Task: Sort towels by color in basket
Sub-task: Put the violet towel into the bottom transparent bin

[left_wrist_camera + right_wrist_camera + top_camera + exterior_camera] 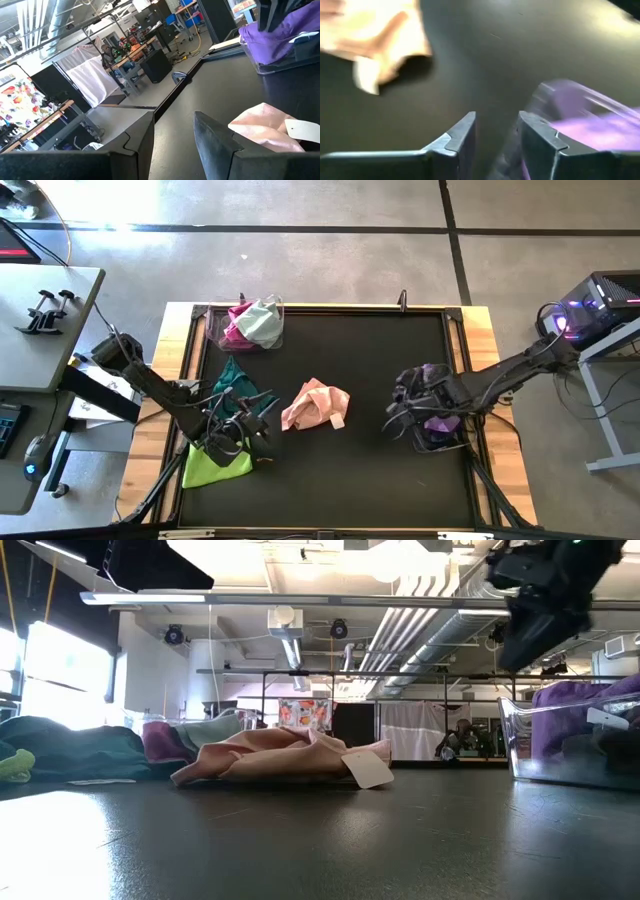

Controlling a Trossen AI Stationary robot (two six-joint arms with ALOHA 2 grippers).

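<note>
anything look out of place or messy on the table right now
Three towels lie loose on the black mat instead of in a bin: a crumpled peach-pink towel mid-table with its white tag sticking out, a dark teal towel and a lime green towel near the left gripper. Nothing looks damaged.
</note>
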